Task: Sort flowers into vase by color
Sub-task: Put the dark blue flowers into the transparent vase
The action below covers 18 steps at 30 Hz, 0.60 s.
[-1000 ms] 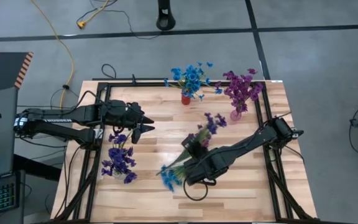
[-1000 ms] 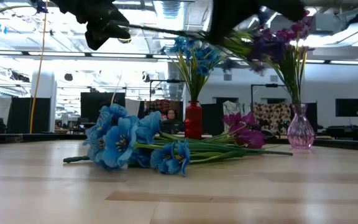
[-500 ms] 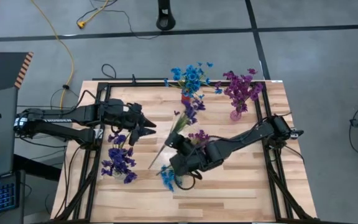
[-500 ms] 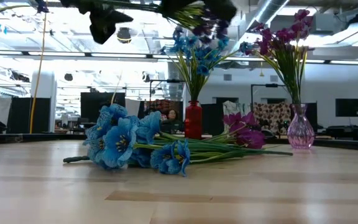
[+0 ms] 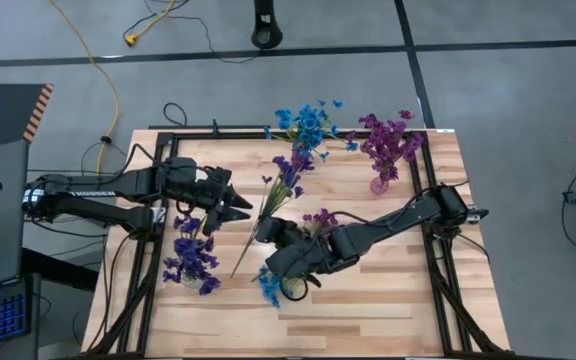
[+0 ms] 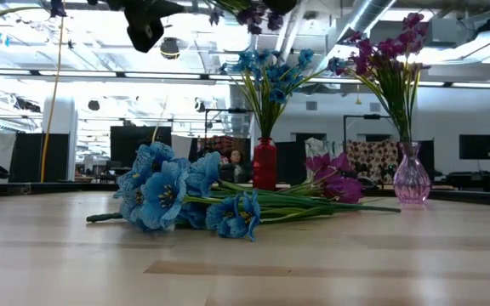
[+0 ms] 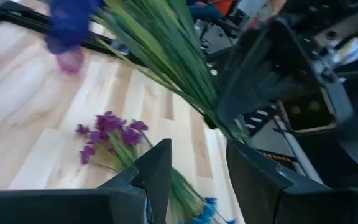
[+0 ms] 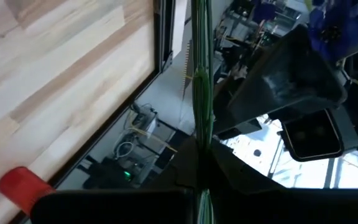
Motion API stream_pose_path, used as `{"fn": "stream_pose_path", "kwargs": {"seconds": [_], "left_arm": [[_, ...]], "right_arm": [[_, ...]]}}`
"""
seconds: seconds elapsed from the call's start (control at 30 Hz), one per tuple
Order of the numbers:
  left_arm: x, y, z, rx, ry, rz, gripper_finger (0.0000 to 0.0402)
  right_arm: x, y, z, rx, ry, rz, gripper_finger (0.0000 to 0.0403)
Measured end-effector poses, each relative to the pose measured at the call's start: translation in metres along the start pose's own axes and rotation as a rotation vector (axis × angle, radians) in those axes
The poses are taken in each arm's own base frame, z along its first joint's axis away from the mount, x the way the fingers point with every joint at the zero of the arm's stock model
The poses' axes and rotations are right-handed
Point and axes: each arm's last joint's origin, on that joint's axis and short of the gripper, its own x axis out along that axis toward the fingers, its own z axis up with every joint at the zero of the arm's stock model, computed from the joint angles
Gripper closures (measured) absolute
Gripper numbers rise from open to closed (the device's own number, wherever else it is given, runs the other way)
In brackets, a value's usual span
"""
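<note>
Right gripper (image 5: 266, 228): clamped on a violet flower bunch (image 5: 284, 180), raised above mid-tabletop.
Left gripper (image 5: 240, 207): parted, holding nothing, just beside the bunch.
Tabletop (image 5: 388, 300): pale wood planks; loose blue and magenta flowers (image 6: 185, 200) lying mid-table.
Far edge: red vase (image 6: 264, 164), pink vase (image 6: 412, 174).
Room: large hall, ceiling lights.

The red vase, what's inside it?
Bright blue flowers stand in the red vase, green stems fanning up from its neck. The vase isn't see-through, so the stem bottoms and any water are hidden.
</note>
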Motion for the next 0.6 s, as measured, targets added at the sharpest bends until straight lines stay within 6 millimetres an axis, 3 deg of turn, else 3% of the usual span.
{"fn": "stream_pose_path", "kwargs": {"seconds": [0.17, 0.4, 0.6], "left_arm": [[0.0, -0.0012, -0.0005, -0.008, 0.017, -0.044, 0.0254], [0.0004, -0.0011, -0.0012, -0.017, 0.026, -0.048, 0.0197], [0.0005, -0.0008, -0.0012, -0.022, 0.023, -0.041, 0.0173]], "right_arm": [[0.0008, -0.0007, -0.0005, -0.005, -0.001, -0.004, 0.0356], [0.0021, -0.0008, -0.0007, -0.158, -0.024, -0.003, 0.0356], [0.0093, -0.0019, -0.0059, -0.147, -0.008, -0.001, 0.0356]]}}
